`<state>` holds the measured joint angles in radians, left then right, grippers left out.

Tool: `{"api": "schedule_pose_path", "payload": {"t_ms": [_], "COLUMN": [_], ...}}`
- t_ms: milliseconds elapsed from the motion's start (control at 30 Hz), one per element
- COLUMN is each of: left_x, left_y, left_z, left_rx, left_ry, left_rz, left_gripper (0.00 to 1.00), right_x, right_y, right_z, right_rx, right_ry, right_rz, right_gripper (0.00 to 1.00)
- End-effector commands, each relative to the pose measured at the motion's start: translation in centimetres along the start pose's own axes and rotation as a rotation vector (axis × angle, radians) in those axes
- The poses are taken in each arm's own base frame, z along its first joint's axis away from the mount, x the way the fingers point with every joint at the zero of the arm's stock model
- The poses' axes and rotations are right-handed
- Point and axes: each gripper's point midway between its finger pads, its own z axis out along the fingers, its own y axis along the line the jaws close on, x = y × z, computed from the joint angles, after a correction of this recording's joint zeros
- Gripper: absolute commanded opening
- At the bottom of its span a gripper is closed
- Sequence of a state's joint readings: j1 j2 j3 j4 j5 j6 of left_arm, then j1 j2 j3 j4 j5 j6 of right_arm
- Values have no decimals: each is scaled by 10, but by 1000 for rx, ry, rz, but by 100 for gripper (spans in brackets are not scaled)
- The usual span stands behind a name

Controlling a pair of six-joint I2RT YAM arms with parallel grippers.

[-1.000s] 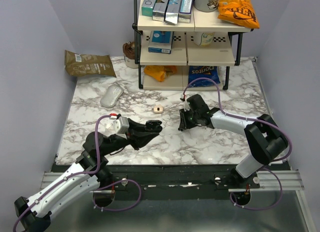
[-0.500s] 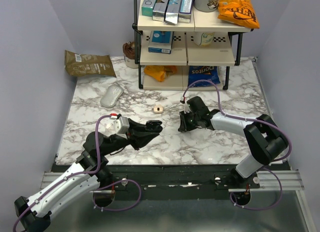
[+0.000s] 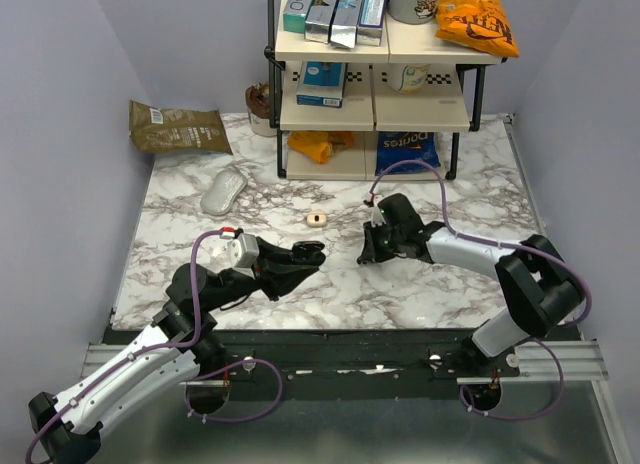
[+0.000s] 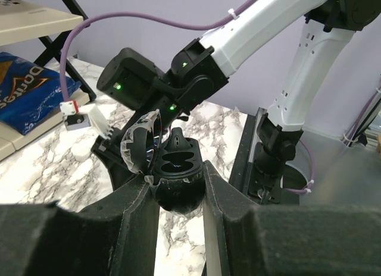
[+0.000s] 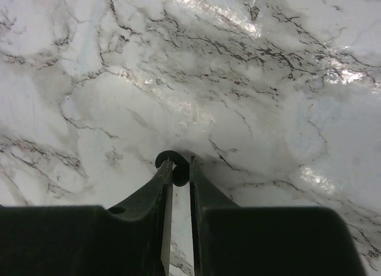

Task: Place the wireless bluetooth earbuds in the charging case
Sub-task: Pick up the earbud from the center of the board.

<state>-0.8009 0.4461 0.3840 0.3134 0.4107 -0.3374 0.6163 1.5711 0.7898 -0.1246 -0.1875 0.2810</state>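
Pincer on the left (image 4: pixel 177 179) clamps the open charging case (image 4: pixel 175 162); right pincer (image 5: pixel 177 166) nips one earbud (image 5: pixel 180 178).

walls (image 3: pixel 70 84): plain lilac-grey, three sides | table (image 3: pixel 500 179): white marble, grey veins, glossy glare | shelf (image 3: pixel 420 111): beige tiers, black frame, against back wall

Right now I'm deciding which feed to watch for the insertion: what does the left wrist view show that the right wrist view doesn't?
Only the left wrist view: the left gripper clamped on the open black charging case, its lid flipped back, with the right arm and a blue Doritos bag beyond. Only the right wrist view: the right gripper pinching a tiny black earbud at its tips. Both: the marble table.
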Motion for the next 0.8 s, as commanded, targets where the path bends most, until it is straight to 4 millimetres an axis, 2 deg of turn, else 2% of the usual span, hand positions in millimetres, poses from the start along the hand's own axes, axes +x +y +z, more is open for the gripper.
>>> {"api": "schedule_pose_path", "payload": {"t_ms": [0, 33, 67, 167, 200, 267, 300, 400, 433, 700, 767], "left_x": [-7, -8, -9, -14, -14, -19, -21, -29, -29, -56, -61], "left_y": [1, 0, 1, 2, 3, 5, 7, 13, 17, 32, 34], "left_z": [1, 2, 2, 3, 4, 6, 7, 13, 18, 47, 57], "left_rx": [-9, -8, -12, -21, -23, -31, -42, -63, -71, -91, -82], "left_ry": [-29, -31, -34, -52, -56, -77, -87, -112, -107, -208, -220], "left_rz": [10, 8, 9, 10, 11, 19, 22, 49, 55, 140, 154], "left_gripper": [0, 0, 0, 0, 0, 0, 0, 0, 0, 0, 0], "right_x": [-25, -30, -42, -58, -69, -77, -87, -97, -107, -120, -119], "right_y": [14, 16, 24, 39, 49, 63, 72, 94, 102, 141, 149], "right_z": [-27, -33, -48, -75, -96, -120, -145, -186, -209, -295, -309], "right_rx": [-25, -31, -54, -113, -150, -208, -242, -325, -345, -491, -533], "right_ry": [-110, -134, -191, -283, -354, -417, -491, -570, -622, -789, -815], "right_rz": [-14, -15, -22, -35, -50, -56, -72, -108, -127, -231, -248], "right_gripper": [1, 1, 1, 1, 1, 1, 1, 1, 1, 1, 1]}}
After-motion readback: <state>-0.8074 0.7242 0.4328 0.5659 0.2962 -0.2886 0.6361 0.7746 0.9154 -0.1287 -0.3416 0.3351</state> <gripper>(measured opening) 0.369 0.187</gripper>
